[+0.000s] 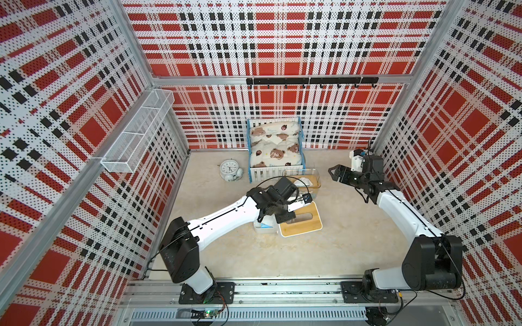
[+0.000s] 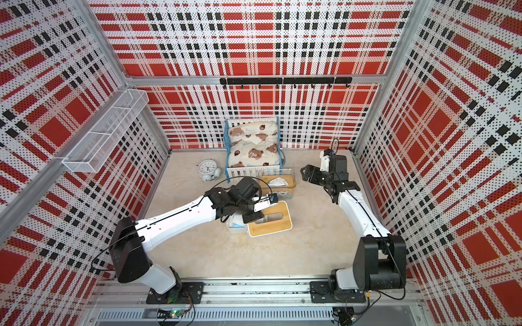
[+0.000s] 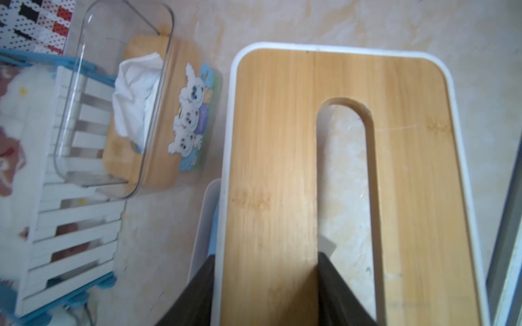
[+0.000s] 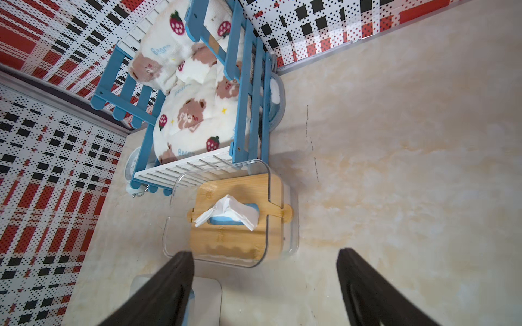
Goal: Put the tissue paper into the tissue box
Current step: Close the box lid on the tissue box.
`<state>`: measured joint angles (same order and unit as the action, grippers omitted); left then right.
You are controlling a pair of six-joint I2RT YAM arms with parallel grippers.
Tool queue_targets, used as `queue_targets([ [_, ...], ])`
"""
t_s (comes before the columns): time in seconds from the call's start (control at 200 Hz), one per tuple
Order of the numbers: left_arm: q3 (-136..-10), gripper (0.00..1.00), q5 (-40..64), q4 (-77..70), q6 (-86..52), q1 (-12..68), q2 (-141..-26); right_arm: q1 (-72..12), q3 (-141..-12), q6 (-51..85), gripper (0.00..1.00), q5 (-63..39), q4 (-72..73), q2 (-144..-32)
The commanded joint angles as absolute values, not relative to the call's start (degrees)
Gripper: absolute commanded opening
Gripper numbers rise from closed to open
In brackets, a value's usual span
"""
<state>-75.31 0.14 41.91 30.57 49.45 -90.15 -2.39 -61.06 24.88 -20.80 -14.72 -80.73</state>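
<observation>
My left gripper [image 3: 265,255], half open, clamps the wooden lid [image 3: 282,141]; my right gripper [image 4: 265,252] gapes empty. The tissue pack [image 1: 265,225] sits in the white box [image 1: 262,231], at the lid's 9 o'clock.

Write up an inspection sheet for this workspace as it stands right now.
Surface: beige marbled tabletop.
Job's things: tissue paper lies in the open white box; the bamboo lid is off and overlaps the box's edge. The clear box is lidded, with a white sheet poking out.
Clutter: doll bed, alarm clock.
Grippers: left gripper shut on the bamboo lid; right gripper open, holding nothing.
Cables: black loop over the left wrist; right-arm cable hanging.
Surroundings: plaid perforated walls, mesh basket, hook rail.
</observation>
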Motion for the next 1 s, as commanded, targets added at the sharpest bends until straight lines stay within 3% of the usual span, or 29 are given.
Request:
queue_targets([
  [0.0, -73.8, 0.17, -1.5, 44.0, 36.3, 47.9, -86.5, -2.0, -59.2, 24.5, 0.87, -22.0, -12.5, -79.0],
  [0.997, -54.6, 0.15, -3.0, 26.1, 50.8, 42.5, -72.3, -2.3, -58.5, 25.8, 0.85, -23.4, -11.9, -80.3],
])
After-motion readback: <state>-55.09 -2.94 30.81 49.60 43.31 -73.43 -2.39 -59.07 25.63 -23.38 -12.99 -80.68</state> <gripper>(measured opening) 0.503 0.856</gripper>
